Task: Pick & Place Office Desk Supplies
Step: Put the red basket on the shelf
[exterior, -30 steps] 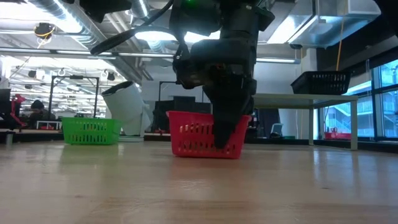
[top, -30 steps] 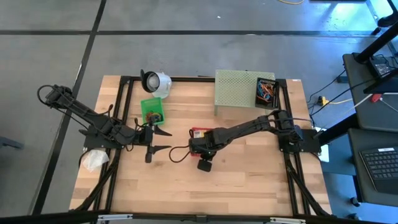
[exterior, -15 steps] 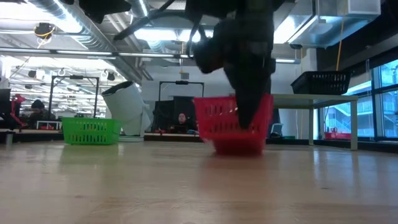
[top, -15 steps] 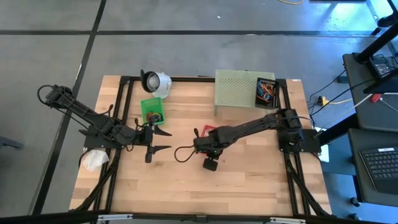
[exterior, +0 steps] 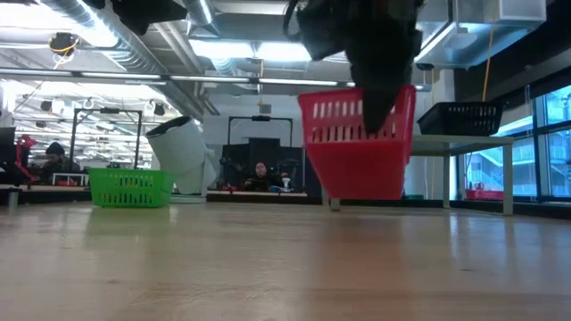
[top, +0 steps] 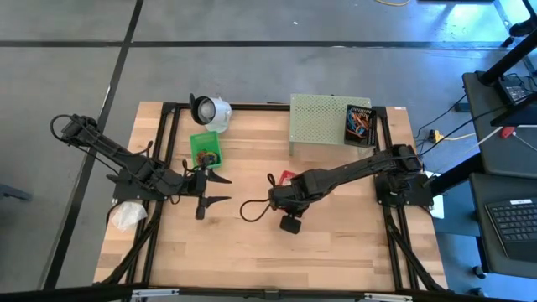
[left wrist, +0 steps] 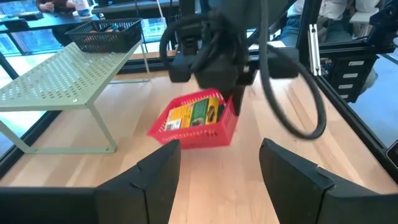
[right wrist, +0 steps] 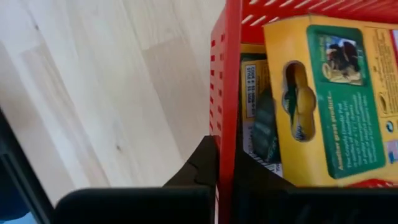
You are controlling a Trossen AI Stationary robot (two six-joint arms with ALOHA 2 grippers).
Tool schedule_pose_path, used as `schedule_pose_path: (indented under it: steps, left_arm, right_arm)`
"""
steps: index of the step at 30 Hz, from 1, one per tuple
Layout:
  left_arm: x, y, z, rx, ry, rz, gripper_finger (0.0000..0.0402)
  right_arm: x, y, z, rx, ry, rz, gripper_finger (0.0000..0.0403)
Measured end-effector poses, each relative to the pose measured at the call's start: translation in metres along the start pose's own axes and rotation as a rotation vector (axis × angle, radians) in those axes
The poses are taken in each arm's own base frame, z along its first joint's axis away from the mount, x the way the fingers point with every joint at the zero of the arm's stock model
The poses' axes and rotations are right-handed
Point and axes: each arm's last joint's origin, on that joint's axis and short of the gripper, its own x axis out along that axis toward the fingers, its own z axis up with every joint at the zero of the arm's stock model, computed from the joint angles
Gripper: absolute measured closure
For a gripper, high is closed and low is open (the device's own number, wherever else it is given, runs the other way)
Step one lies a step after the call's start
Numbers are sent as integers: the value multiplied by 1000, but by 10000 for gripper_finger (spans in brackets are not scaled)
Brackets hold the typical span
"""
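Observation:
A red basket [top: 286, 176] holding yellow-and-green crayon boxes [left wrist: 194, 114] hangs over the middle of the table, with my right gripper [top: 279, 191] shut on its wall. In the low view the red basket [exterior: 357, 147] is off the wood and tilted. My left gripper [left wrist: 217, 180] waits open at the table's left, pointing toward the red basket, with nothing between its fingers. A green basket [top: 205, 149] stands on the table at the far left. My right gripper pinches one side wall [right wrist: 224, 124] of the red basket at its rim. One finger [right wrist: 200, 163] is outside the wall and the other inside, beside the crayon boxes [right wrist: 329, 93]. The fingers come from above, pointing down. The basket hangs below them, lifted clear and tilted.
A pale green perforated shelf [top: 319, 124] stands at the far right, with a black basket [top: 359, 124] of coloured bands on it. A white round object [top: 211, 110] lies at the far left edge. Bare wood lies along the near side.
My right gripper has risen and gone toward the table's right edge, staying shut on the red basket. The basket, which stood on the table, has tipped and now hangs lifted clear of it.

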Motion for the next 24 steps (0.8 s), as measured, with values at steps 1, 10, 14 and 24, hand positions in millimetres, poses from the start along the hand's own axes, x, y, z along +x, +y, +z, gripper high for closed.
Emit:
schedule_pose_path:
  steps: [1, 10, 14, 24]
  left_arm:
    - [0, 0, 0, 0, 1, 0, 190]
    - [0, 0, 0, 2, 3, 1, 190]
    - [0, 0, 0, 2, 3, 2, 190]
    - [0, 1, 0, 1, 1, 23, 190]
  right_arm:
    - [-2, 1, -2, 1, -1, -2, 403]
    - [-26, 6, -21, -9, -13, -78, 403]
    - [-47, 9, -23, -52, -15, -144, 403]
    - [-111, 5, -17, -234, -94, -305, 403]
